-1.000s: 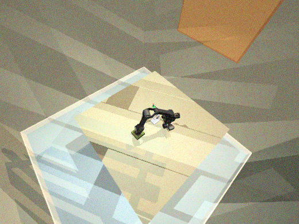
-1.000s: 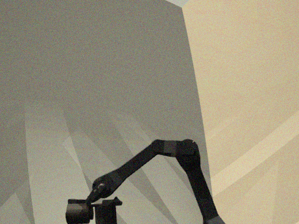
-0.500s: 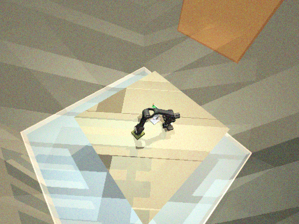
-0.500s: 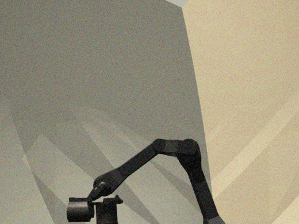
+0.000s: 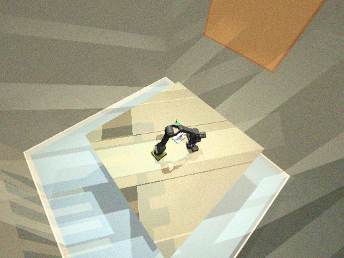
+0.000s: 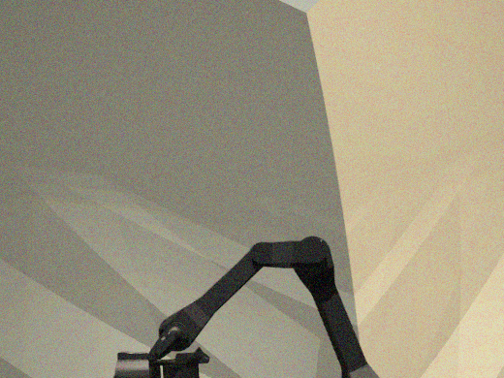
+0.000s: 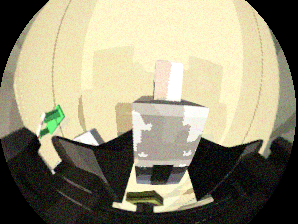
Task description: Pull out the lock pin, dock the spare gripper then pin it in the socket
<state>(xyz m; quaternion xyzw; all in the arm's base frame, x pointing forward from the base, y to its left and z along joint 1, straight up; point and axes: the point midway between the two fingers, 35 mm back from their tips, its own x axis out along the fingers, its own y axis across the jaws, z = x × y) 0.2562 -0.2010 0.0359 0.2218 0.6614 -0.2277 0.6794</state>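
The gripper [image 5: 192, 147] [image 6: 162, 363] [image 7: 161, 150] is clamped on what looks like the spare gripper [image 7: 167, 132], right of the white mount [image 5: 178, 138] [image 7: 90, 137]; keep that grip square, align the spigot, ease in
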